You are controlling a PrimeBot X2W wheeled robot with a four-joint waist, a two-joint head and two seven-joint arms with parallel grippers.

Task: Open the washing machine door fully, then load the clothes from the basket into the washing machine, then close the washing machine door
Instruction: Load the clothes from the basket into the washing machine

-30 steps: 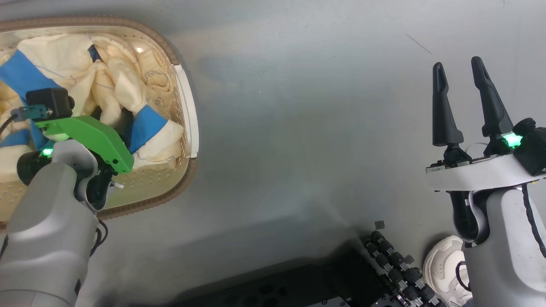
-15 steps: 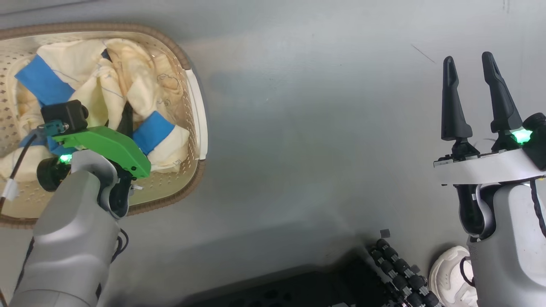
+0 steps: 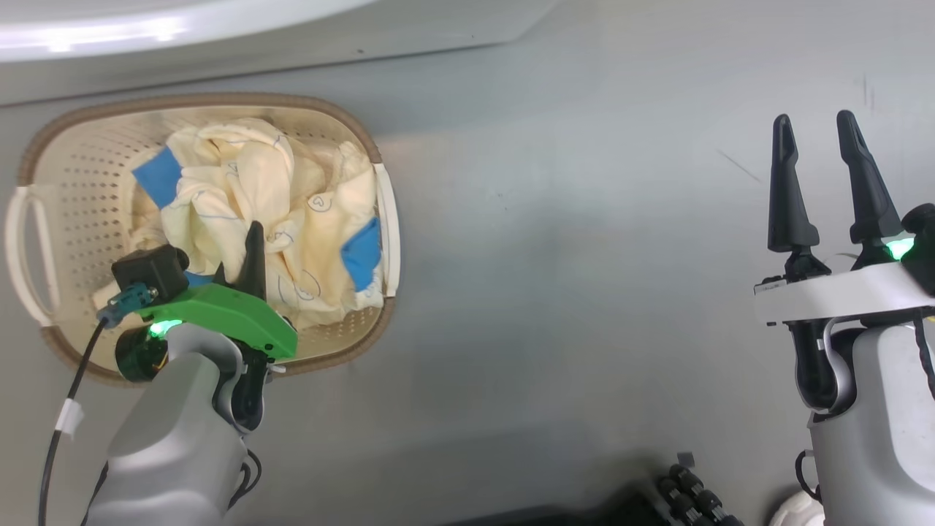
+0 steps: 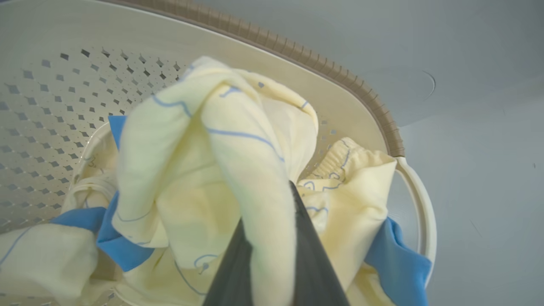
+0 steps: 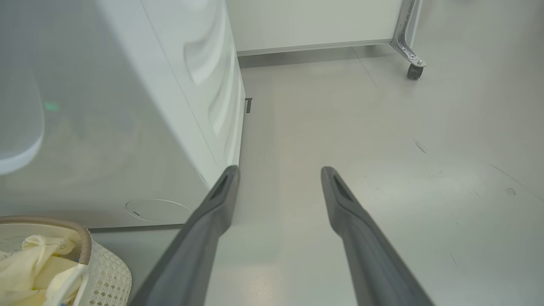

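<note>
The left tool (image 4: pixel 267 204) is clenched on a fold of the clothes (image 4: pixel 204 161); in the left wrist view cream cloth is pinched between its two dark fingers and rises in a bunched peak above them. The rest of the clothes lies heaped in the basket (image 4: pixel 51 85), which stands on the floor (image 3: pixel 570 256) just in front of the white washing machine (image 5: pixel 204 63). The right tool (image 3: pixel 825 146) hangs well apart over bare floor, jaws spread and holding nothing.

The risk, as I judge it, is in the lift. The pinch takes only one fold, so the cloth may slide out under its own weight. The garments also look tangled together, so a second piece may trail, catch on the brown rim and tip the light basket.

A second ago the left tool sat released and buried among the clothes – now it has closed and gathered cloth upward. The head camera has shifted too, taking in the whole basket. The right tool keeps its spread.
</note>
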